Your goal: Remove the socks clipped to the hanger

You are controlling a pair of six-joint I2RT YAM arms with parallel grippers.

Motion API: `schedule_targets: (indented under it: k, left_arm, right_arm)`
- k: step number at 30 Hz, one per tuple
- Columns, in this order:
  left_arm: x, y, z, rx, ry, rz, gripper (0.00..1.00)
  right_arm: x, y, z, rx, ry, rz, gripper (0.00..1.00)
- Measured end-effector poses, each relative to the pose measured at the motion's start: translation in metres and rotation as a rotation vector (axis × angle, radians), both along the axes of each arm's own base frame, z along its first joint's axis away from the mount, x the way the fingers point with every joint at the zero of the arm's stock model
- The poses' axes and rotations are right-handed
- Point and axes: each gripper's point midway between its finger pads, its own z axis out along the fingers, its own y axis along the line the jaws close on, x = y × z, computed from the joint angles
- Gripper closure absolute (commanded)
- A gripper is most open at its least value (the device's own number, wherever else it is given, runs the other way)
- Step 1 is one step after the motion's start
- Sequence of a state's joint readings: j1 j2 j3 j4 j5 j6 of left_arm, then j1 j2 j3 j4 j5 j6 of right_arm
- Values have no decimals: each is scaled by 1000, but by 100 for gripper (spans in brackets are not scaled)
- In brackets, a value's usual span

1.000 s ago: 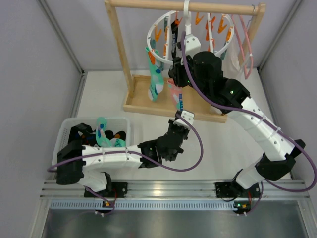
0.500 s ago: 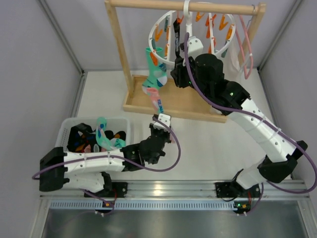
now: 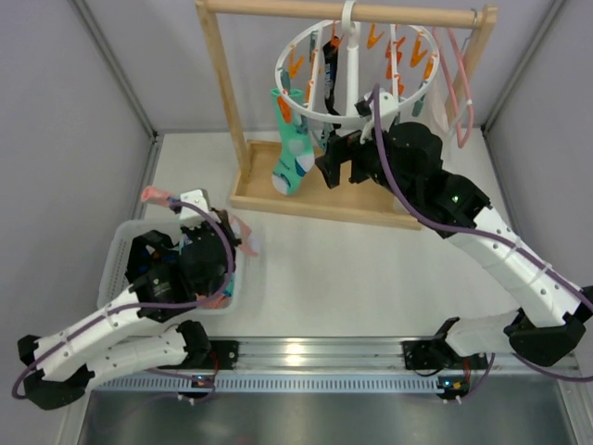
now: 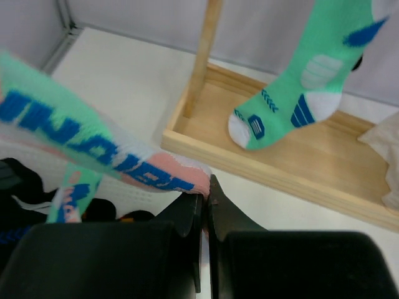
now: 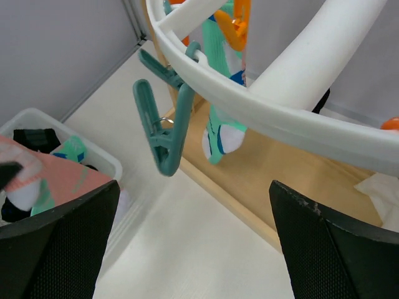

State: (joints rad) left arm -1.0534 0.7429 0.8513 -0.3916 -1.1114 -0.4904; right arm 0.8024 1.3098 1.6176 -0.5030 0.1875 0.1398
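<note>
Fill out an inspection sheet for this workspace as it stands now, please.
Surface: white tabletop, bearing a wooden rack frame and a white plastic bin.
Job's things: white round plastic ring hanger on the rack; a mint-green sock and a black sock hang clipped.
Clutter: pink wire hanger and white cloth on the rack; dark socks in the bin.
Pincers: left pincer shut on a mint-and-pink lettered sock over the bin; right pincer open under the ring, beside an empty teal clip.
Cables: purple cables along both arms.
Surroundings: grey wall panels, metal rail.
</note>
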Motion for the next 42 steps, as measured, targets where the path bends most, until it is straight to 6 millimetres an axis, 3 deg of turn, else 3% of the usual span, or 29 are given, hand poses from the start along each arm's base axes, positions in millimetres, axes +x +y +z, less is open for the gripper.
schedule_targets:
  k: [5, 8, 11, 15, 18, 23, 27, 30, 33, 38, 42]
  left_arm:
    - [-4, 42, 55, -37, -46, 133, 100]
    - [-6, 68, 74, -31, -56, 227, 100]
    - [-6, 94, 76, -7, -41, 323, 100]
    - [-4, 122, 58, 13, 13, 431, 100]
    - [2, 133, 23, -4, 82, 480, 100]
    - [13, 141, -86, -32, 348, 524, 100]
    - [-3, 152, -165, -91, 548, 579, 100]
    - [-10, 156, -187, -145, 578, 603, 100]
    - [0, 149, -193, -184, 581, 582, 100]
    - [15, 139, -214, -234, 605, 559, 100]
    - [18, 143, -239, -316, 633, 583, 86]
  right_arm:
    - [-9, -5, -5, 31, -26, 21, 0]
    - [-11, -7, -5, 52, -44, 24, 1]
    - [-14, -9, -10, 59, -46, 30, 1]
    - [-20, -8, -19, 78, -35, 51, 1]
    - [-25, -7, -21, 106, -35, 69, 1]
    - [-33, -7, -23, 145, -36, 94, 0]
    - [-37, -7, -30, 164, -39, 108, 1]
    - [-38, -7, -34, 164, -38, 112, 0]
    - [-34, -7, -35, 150, -32, 107, 1]
    - [-9, -8, -28, 120, -26, 70, 1]
    - [0, -9, -37, 77, -2, 61, 1]
